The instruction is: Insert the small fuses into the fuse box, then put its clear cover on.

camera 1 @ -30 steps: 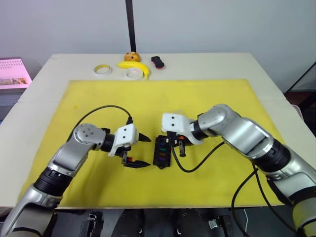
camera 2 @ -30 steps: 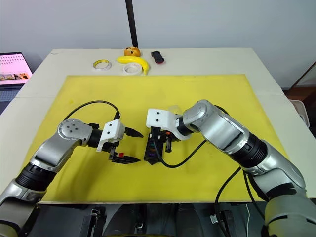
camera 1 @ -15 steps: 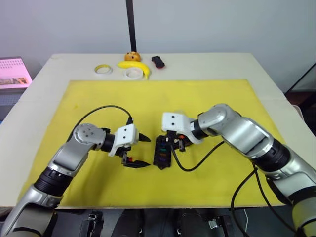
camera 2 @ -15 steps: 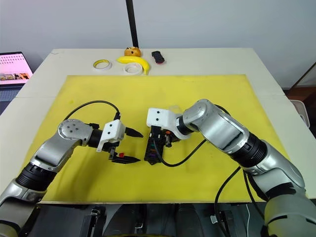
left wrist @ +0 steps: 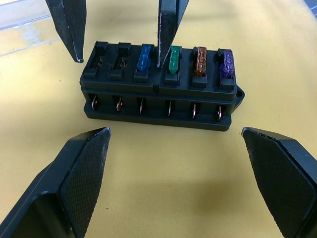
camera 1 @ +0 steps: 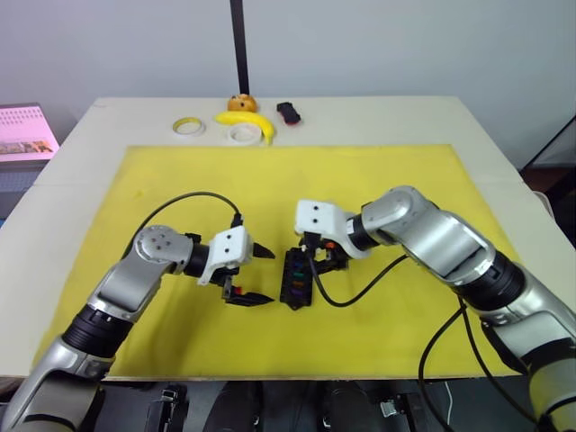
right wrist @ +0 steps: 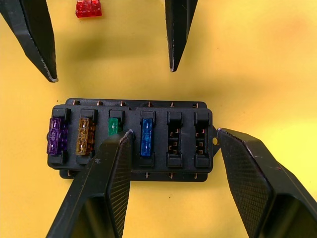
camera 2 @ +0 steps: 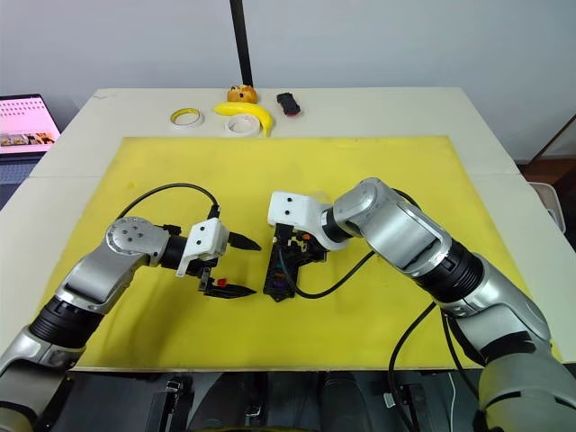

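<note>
Right tool (right wrist: 171, 163), fingers apart, straddles the fuse box (right wrist: 131, 140); closing could catch the seated blue fuse (right wrist: 114, 126) under one finger.

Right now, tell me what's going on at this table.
The robot is loading blade fuses into the fuse box on the yellow mat. Four slots are filled: purple, orange, green and blue. Two slots at one end are empty. The right gripper hovers open over the box, holding nothing. The left gripper waits open beside it. A red fuse lies loose on the mat.
</note>
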`<action>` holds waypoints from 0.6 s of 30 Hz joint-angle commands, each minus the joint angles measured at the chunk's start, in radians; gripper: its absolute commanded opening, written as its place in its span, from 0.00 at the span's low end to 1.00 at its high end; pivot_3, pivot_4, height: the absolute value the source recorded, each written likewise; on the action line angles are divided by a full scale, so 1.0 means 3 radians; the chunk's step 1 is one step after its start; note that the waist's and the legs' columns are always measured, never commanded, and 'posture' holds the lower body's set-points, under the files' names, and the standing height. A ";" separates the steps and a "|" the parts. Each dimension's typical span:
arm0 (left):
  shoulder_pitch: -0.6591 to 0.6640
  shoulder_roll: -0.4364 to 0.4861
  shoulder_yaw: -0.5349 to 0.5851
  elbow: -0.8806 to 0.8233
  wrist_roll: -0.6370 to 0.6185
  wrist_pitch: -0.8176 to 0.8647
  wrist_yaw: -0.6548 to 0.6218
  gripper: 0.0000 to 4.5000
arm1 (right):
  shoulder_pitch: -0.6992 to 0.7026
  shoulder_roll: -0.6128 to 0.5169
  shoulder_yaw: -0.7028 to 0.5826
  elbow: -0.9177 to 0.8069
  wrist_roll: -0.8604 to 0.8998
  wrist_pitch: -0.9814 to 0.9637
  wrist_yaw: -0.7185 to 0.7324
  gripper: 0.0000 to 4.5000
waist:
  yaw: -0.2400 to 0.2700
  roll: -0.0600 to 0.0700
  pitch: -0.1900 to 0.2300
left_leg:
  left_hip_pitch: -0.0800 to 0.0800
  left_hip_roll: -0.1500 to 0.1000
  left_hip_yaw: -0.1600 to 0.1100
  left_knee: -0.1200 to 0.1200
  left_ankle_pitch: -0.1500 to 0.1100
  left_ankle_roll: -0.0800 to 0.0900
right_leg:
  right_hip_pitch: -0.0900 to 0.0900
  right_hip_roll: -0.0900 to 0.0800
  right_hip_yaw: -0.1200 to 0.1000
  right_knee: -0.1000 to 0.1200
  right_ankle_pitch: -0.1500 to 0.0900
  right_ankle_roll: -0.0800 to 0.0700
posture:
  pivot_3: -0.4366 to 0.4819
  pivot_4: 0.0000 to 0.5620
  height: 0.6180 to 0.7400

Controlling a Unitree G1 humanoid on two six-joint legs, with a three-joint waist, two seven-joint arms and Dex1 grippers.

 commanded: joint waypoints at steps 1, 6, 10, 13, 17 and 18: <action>-0.0039 -0.0028 0.0043 -0.0078 0.0007 -0.0075 0.0017 1.00 | -0.0089 0.0039 -0.0117 -0.0044 0.0063 -0.0014 0.0049 0.64 | 0.0000 0.0000 0.0000 | 0.0000 0.0000 0.0000 0.0000 0.0000 0.0000 | 0.0000 0.0000 0.0000 0.0000 0.0000 0.0000 | 0.48 0.27 1.00; -0.0051 -0.0011 0.0040 -0.0042 0.0004 -0.0094 -0.0045 1.00 | -0.0200 0.0014 -0.0226 -0.0081 0.0090 -0.0032 0.0093 0.64 | -0.0004 0.0000 0.0000 | -0.0001 0.0000 0.0000 0.0000 0.0000 0.0000 | -0.0001 0.0000 0.0000 0.0000 0.0000 0.0000 | 0.48 0.27 1.00; -0.0081 -0.0010 0.0062 0.0026 0.0008 -0.0120 -0.0066 1.00 | -0.0236 -0.0011 -0.0293 -0.0129 0.0133 0.0001 0.0105 0.64 | 0.0000 0.0000 0.0000 | -0.0001 0.0000 0.0000 0.0000 0.0000 0.0000 | -0.0001 0.0000 0.0000 0.0000 0.0000 0.0000 | 0.48 0.27 1.00; -0.0106 -0.0009 0.0072 0.0064 0.0004 -0.0127 -0.0080 1.00 | -0.0237 -0.0002 -0.0354 -0.0124 0.0148 0.0024 0.0072 0.64 | 0.0000 0.0000 0.0000 | -0.0001 0.0000 0.0000 0.0000 0.0000 0.0000 | -0.0001 0.0000 0.0000 0.0000 0.0000 0.0000 | 0.48 0.27 1.00; -0.0115 0.0004 0.0076 0.0085 0.0007 -0.0135 -0.0086 1.00 | -0.0101 -0.0074 -0.0458 -0.0197 0.0186 -0.0073 0.0071 0.64 | 0.0001 0.0000 0.0000 | -0.0002 0.0000 0.0000 0.0000 0.0000 0.0000 | -0.0001 0.0000 0.0000 0.0000 0.0000 0.0000 | 0.48 0.27 1.00; -0.0116 0.0006 0.0078 0.0088 0.0006 -0.0137 -0.0086 1.00 | -0.0050 -0.0085 -0.0483 -0.0221 0.0193 -0.0098 0.0064 0.58 | 0.0002 0.0000 0.0000 | -0.0002 0.0000 0.0000 0.0000 0.0000 0.0000 | -0.0001 0.0000 0.0000 0.0000 0.0000 0.0000 | 0.48 0.27 1.00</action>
